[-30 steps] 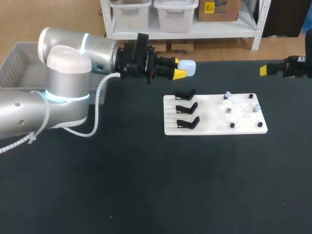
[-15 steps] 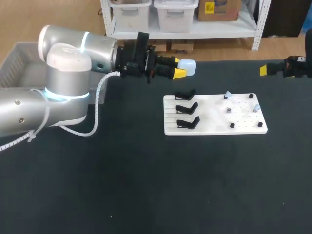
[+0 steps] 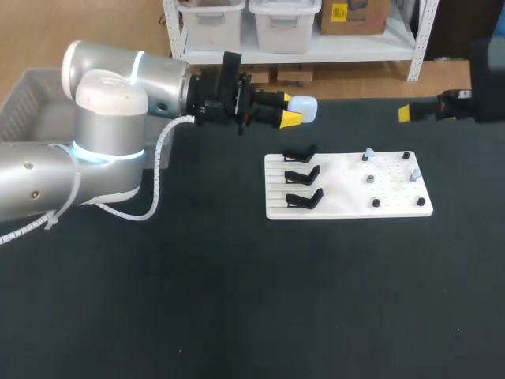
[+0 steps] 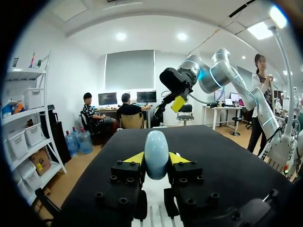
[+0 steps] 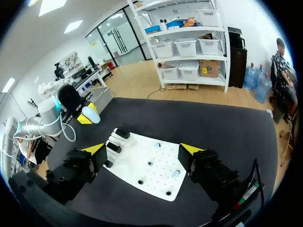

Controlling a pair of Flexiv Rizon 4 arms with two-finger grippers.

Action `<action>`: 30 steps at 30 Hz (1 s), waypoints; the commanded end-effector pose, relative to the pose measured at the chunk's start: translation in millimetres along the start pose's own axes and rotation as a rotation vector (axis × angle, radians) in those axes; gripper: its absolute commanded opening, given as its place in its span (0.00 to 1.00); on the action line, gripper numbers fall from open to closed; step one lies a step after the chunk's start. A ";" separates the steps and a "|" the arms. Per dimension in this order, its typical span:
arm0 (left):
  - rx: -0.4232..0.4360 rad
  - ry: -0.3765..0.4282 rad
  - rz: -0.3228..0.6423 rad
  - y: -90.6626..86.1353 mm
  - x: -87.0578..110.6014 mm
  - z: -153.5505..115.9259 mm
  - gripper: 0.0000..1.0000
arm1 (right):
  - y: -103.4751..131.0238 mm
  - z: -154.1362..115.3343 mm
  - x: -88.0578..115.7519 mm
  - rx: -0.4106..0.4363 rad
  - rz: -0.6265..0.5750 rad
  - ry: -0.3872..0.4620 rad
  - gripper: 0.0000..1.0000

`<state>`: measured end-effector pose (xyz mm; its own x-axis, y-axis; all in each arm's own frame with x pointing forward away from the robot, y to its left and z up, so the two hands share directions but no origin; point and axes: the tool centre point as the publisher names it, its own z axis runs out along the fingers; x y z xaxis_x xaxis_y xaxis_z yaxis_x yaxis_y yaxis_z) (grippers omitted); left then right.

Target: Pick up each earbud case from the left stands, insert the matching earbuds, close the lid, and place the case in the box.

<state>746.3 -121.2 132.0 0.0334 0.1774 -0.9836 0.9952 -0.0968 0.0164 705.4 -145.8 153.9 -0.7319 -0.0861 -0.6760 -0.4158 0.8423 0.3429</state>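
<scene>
My left gripper (image 3: 293,110) hangs above the table behind the white board (image 3: 347,188), shut on a pale blue earbud case (image 3: 304,108). In the left wrist view the case (image 4: 156,153) stands upright between the yellow tips. Three black stands (image 3: 302,174) on the board's left side carry nothing. Small pale earbuds (image 3: 368,153) sit among black pegs on the board's right side. My right gripper (image 3: 405,113) is at the far right, above the table's back edge. In its own view the right gripper (image 5: 143,151) is open and empty over the board (image 5: 147,163).
A grey box (image 3: 24,106) stands at the table's far left, behind my left arm. Dark table surface stretches in front of the board.
My right gripper has moved left, toward the board. The left arm has stayed put with the case in it.
</scene>
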 end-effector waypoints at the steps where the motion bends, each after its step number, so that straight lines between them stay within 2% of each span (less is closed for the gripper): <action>1: 0.000 -0.002 0.002 0.4 1.0 -0.2 0.00 | 18.4 20.8 -9.0 0.062 -0.007 0.017 1.00; 6: 0.000 -0.002 0.002 0.4 1.0 -0.2 0.00 | 33.8 39.9 -17.6 0.109 -0.002 0.030 1.00; 16: 0.000 -0.002 0.002 0.4 1.0 -0.2 0.00 | 62.6 68.1 -24.2 0.110 -0.004 0.062 1.00; 30: 0.000 -0.002 0.002 0.4 1.0 -0.2 0.00 | 85.3 54.5 -14.9 0.091 0.022 0.084 1.00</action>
<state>746.4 -121.2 132.1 0.0332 0.1776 -0.9835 0.9952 -0.0969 0.0161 719.5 -45.3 151.1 -0.7837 -0.1084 -0.6116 -0.3752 0.8674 0.3270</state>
